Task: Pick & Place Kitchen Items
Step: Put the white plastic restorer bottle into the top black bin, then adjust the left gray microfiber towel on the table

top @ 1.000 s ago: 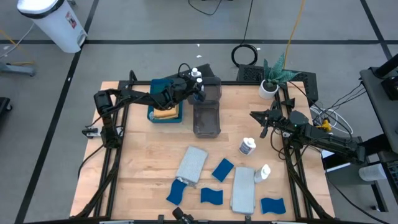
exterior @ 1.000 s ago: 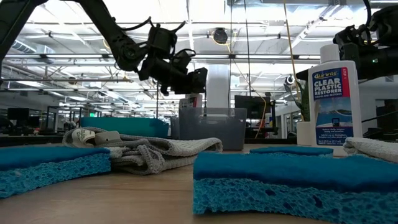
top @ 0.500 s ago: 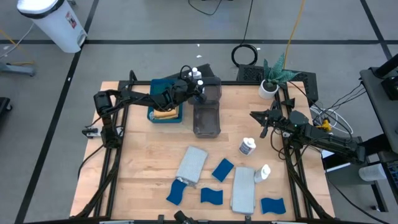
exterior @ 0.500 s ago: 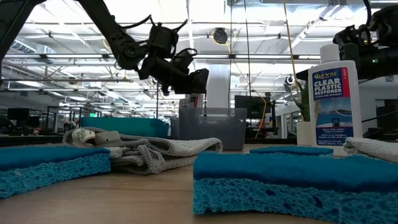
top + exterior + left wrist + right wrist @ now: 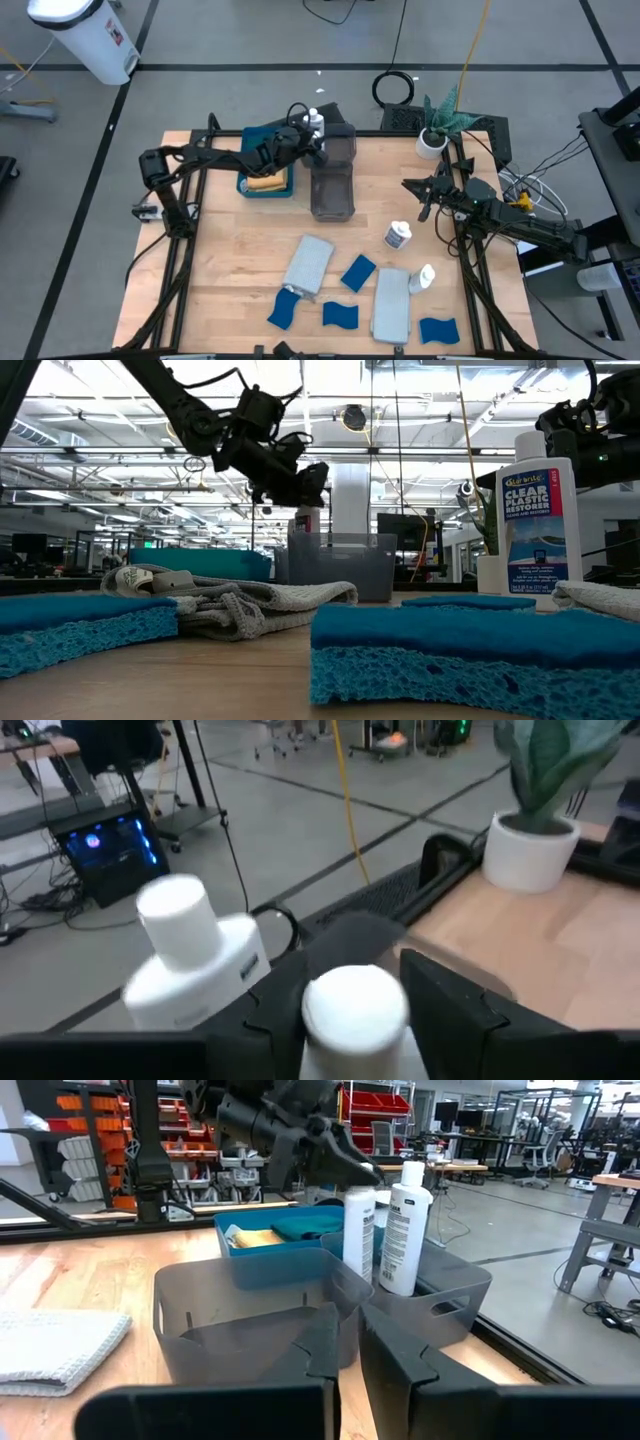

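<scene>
left gripper (image 5: 312, 146), at 12 o'clock on the table: jaws opening around the cap of a small white labelled bottle (image 5: 355, 1020), set down in the far grey plastic bin (image 5: 450, 1285); a second white bottle (image 5: 317, 121) stood just beside. right gripper (image 5: 422, 197), at 3 o'clock: jaws together, holding nothing. blue rectangular sponges (image 5: 357, 272) and light grey folded cloths (image 5: 308, 265) lay toward 6 o'clock.

- Around your wooden table (image 5: 230, 270) you have a grey floor (image 5: 200, 40) crossed by dark lines.
- A white bin (image 5: 85, 35) stands off the far left corner.
- Beyond the far edge, a coiled black cable (image 5: 395, 88) lies on the floor, and a yellow cable (image 5: 478, 40) runs past it.
- Across the table you look into a bright hall with ceiling strip lights (image 5: 420, 405).
- Red parts bins (image 5: 375, 1100) fill shelving behind.
</scene>
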`<state>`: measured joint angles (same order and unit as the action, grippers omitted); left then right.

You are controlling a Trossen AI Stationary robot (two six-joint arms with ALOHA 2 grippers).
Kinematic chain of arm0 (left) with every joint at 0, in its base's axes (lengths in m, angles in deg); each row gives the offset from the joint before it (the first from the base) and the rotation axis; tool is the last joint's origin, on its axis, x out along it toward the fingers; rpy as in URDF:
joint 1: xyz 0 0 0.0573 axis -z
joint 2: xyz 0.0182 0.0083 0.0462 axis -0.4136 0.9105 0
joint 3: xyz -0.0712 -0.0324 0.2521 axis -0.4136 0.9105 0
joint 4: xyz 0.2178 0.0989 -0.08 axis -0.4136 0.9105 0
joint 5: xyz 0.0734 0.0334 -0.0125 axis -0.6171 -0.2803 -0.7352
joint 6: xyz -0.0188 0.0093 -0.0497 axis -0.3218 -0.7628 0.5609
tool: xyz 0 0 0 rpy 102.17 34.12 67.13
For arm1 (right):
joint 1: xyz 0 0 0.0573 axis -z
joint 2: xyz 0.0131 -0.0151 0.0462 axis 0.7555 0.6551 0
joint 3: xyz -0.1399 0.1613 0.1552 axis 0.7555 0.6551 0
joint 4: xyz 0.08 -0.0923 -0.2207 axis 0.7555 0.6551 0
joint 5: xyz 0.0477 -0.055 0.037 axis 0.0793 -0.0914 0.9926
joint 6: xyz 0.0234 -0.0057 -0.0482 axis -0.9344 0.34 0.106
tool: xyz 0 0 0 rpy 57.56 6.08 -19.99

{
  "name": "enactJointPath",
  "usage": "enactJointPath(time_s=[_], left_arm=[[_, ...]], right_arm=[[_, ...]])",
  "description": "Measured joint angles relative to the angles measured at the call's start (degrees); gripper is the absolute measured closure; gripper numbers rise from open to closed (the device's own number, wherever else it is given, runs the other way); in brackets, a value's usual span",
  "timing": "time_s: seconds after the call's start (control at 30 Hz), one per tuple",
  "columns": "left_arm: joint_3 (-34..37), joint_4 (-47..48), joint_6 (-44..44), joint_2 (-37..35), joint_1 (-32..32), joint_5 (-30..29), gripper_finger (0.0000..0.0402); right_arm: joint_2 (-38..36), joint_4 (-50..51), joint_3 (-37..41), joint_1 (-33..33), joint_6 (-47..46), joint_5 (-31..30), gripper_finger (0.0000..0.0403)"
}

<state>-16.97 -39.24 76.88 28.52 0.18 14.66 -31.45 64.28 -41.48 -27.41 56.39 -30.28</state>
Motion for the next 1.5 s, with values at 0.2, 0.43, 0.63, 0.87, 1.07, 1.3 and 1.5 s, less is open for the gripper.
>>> enactJointPath(time_s=[0.2,0.43,0.63,0.87,1.07,1.3,1.5], left_arm=[[-0.06,0.65,0.02,-0.79,-0.04,-0.10,0.0185],[-0.06,1.56,-0.53,-1.30,0.42,-0.06,0.0121],[-0.15,5.00,-2.18,-6.54,1.48,-0.05,0.0097],[-0.15,14.63,-1.77,-15.97,3.53,6.09,0.0102],[-0.17,25.05,-1.42,-24.90,6.74,16.78,0.0100],[-0.17,40.36,-1.63,-32.37,10.97,33.58,0.0124],[-0.15,48.73,-1.58,-34.73,15.16,34.37,0.0158]], right_arm=[[-0.01,-0.02,0.01,0.01,0.00,0.00,0.0383],[0.01,-0.02,0.01,-0.01,0.00,0.00,0.0383],[0.00,-0.02,-0.01,0.00,0.00,0.00,0.0383],[0.00,-0.01,0.01,0.01,0.00,0.00,0.0383],[-0.01,0.02,0.00,0.01,0.00,0.00,0.0383],[0.02,0.02,0.00,-0.01,0.00,0.00,0.0383],[0.02,0.01,-0.01,-0.01,0.00,0.00,0.0383]])
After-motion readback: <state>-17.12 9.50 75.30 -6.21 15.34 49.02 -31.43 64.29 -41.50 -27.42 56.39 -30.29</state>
